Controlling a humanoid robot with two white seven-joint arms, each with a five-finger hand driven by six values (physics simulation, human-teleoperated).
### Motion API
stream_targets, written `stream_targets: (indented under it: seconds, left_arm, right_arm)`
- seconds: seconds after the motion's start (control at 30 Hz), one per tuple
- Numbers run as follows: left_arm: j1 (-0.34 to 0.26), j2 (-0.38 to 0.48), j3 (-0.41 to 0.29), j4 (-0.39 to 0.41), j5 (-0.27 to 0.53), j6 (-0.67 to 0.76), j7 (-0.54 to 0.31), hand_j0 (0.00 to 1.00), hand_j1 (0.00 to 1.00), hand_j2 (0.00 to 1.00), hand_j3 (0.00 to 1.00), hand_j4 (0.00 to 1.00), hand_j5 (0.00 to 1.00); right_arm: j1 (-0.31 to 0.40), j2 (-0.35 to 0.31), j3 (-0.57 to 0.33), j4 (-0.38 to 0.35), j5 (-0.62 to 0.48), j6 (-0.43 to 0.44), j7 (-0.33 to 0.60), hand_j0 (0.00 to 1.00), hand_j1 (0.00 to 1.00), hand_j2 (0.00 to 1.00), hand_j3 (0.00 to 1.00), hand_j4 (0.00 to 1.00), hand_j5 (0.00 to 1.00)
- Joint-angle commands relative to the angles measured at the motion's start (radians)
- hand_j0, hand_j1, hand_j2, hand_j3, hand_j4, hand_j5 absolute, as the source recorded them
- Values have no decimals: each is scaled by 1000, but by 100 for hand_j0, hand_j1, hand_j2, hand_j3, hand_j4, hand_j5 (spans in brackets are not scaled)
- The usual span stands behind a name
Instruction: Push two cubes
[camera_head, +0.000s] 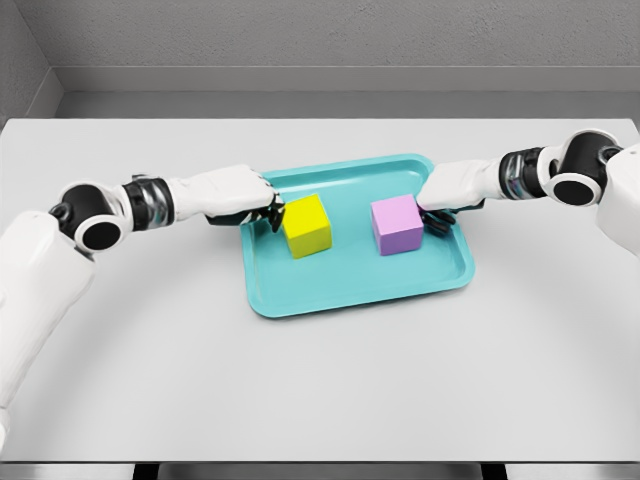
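A yellow cube (307, 225) and a purple cube (397, 223) stand side by side, a gap apart, inside a teal tray (350, 290) in the middle of the table. My left hand (268, 209) reaches over the tray's left rim, its curled fingers touching the yellow cube's left face. From the right, my right hand (437, 212) comes over the tray's right rim, with curled fingers against the purple cube's right face. Neither hand grasps a cube.
The tray lies slightly rotated on a light grey table (320, 390). A grey wall runs behind the table's far edge.
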Motion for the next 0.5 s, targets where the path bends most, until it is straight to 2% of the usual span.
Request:
stream_targets:
  seconds: [0.0, 0.47]
  left_arm:
    - [0, 5, 0, 3, -35, -16, -4, 41, 41, 41, 41, 41, 41]
    - [3, 6, 0, 3, -38, -16, -4, 41, 41, 41, 41, 41, 41]
  right_arm:
    - [0, 3, -1, -2, -3, 2, 0, 13, 13, 13, 13, 13, 13]
    - [3, 20, -1, -2, -3, 2, 0, 13, 13, 13, 13, 13, 13]
